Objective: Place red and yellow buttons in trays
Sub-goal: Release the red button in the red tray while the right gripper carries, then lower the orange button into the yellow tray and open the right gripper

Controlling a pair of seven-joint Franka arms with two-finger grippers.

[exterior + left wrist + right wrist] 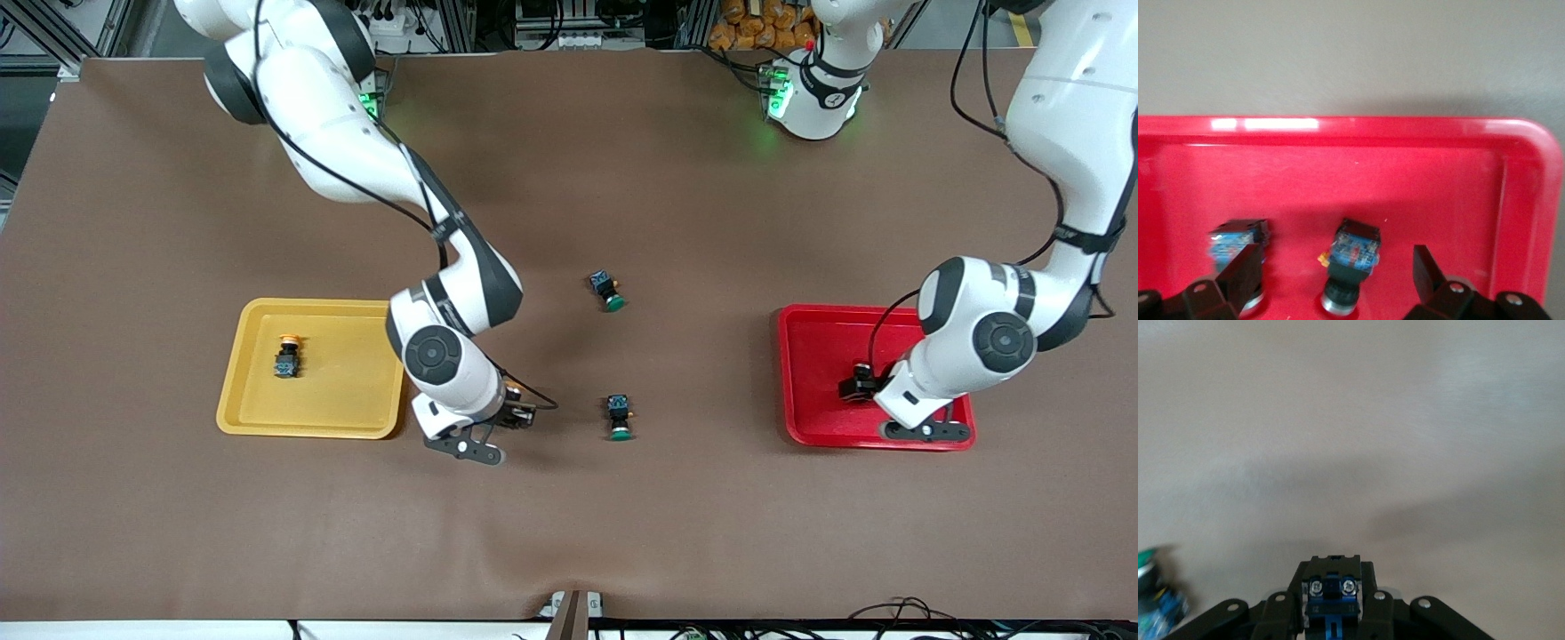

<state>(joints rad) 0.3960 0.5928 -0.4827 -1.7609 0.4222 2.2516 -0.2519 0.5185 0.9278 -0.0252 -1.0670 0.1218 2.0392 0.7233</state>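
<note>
My right gripper (514,411) is shut on a button with a black-and-blue body (1331,603). It is held low over the table, between the yellow tray (356,418) and the nearer green button. A bit of orange (513,388) shows at the held button. One yellow button (286,356) lies in the yellow tray. My left gripper (858,387) is open above the red tray (818,338). In the left wrist view its fingers (1238,273) straddle a button (1353,250) lying on its side on the tray floor (1438,193). A second button (1235,237) lies beside it, partly hidden by a finger. Their caps are red.
Two green-capped buttons lie on the brown table between the trays. One (608,291) is farther from the front camera, one (619,418) is nearer and close to my right gripper. The nearer one also shows in the right wrist view (1153,603).
</note>
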